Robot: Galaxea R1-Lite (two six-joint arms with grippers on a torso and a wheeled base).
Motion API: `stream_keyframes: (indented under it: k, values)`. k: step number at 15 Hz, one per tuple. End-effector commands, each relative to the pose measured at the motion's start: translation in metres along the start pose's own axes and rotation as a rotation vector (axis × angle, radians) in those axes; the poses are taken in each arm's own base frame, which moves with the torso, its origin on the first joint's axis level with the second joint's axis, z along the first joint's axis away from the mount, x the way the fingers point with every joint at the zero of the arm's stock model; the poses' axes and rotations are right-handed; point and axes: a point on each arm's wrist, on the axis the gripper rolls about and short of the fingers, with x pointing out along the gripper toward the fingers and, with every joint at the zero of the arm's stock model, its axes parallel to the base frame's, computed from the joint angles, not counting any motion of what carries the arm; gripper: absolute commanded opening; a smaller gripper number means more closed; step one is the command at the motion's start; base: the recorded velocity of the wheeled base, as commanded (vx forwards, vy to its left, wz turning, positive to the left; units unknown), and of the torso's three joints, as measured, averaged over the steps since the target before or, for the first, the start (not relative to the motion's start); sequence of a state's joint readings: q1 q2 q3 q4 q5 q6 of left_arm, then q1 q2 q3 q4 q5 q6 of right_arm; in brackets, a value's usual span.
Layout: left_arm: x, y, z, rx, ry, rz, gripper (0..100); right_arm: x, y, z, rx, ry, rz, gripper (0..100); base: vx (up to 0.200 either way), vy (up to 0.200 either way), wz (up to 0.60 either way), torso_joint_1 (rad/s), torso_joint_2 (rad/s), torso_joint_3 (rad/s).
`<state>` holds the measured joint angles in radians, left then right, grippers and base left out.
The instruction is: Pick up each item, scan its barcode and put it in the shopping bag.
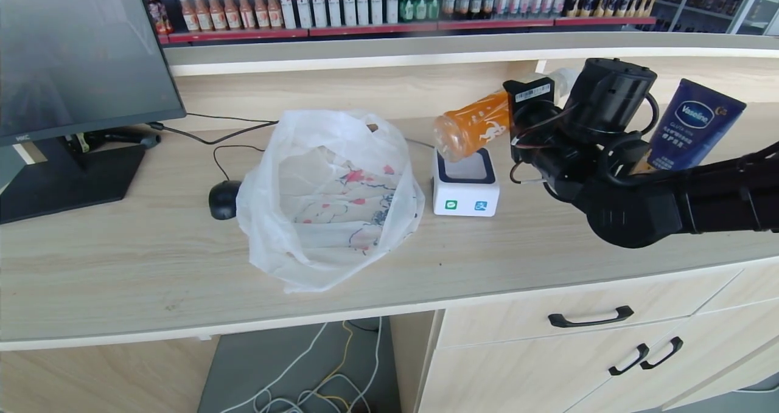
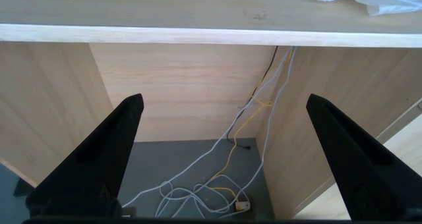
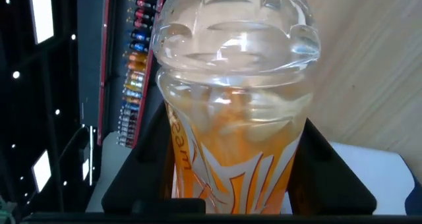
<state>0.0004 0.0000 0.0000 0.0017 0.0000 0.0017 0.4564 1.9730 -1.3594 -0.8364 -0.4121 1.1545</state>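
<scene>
My right tool [image 1: 516, 124] grips the orange bottle [image 1: 471, 127], which lies on its side just above the scanner [image 1: 465, 185], right of the shopping bag [image 1: 328, 200]. I should turn its barcode down towards the scanner window, steadily and without loosening my grip.

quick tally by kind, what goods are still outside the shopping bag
orange bottle: 1
blue tube: 1
total: 2
</scene>
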Motion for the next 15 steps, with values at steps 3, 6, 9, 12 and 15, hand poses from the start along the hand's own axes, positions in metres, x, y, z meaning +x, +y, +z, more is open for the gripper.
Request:
stream_keyframes:
  k: [3, 6, 9, 12, 15]
  values:
    - [0.0, 0.0, 0.0, 0.0, 0.0, 0.0, 100, 0.0067, -0.0141, -0.0038, -0.003, 0.0, -0.029, 0, 0.0, 0.0, 0.0, 0.0, 0.0, 0.0]
    - [0.0, 0.0, 0.0, 0.0, 0.0, 0.0, 100, 0.0083, -0.0159, -0.0001, 0.019, -0.009, -0.033, 0, 0.0, 0.0, 0.0, 0.0, 0.0, 0.0]
    - [0.0, 0.0, 0.0, 0.0, 0.0, 0.0, 100, 0.0082, -0.0173, 0.0001, 0.023, -0.009, -0.037, 0, 0.0, 0.0, 0.0, 0.0, 0.0, 0.0]
    - [0.0, 0.0, 0.0, 0.0, 0.0, 0.001, 100, 0.0085, -0.0178, 0.0019, 0.027, -0.013, -0.038, 0, 0.0, 0.0, 0.0, 0.0, 0.0, 0.0]
    - [0.0, 0.0, 0.0, 0.0, 0.0, 0.001, 100, 0.0084, -0.0182, 0.0018, 0.034, -0.013, -0.04, 0, 0.0, 0.0, 0.0, 0.0, 0.0, 0.0]
